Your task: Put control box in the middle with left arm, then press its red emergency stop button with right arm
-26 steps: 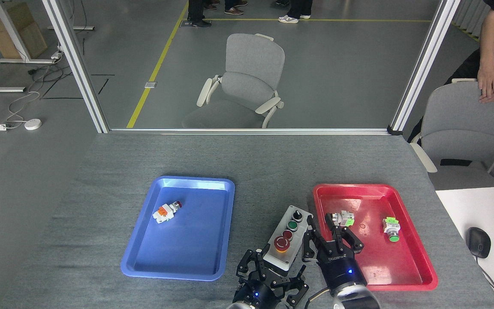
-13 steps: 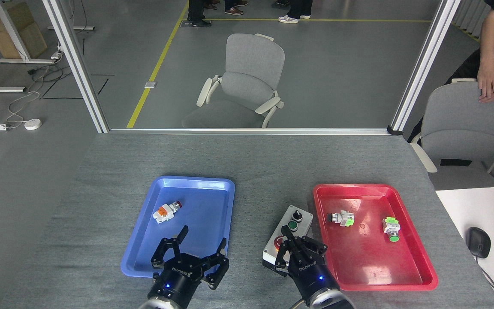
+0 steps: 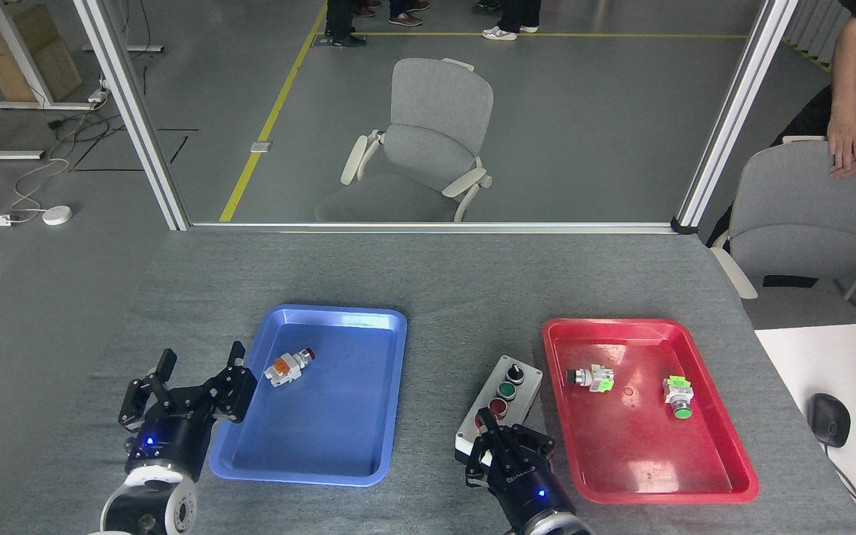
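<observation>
**Right gripper over the stop button**

The control box lay on the surface between the blue tray and the red tray, roughly central, so the placing step looked done. The right gripper sat over the box's near end, hiding the emergency stop button, probably to press it. Its jaws looked drawn together, holding nothing. The left gripper was well apart, left of the blue tray, jaws spread wide and empty, seemingly out of the way.
</observation>
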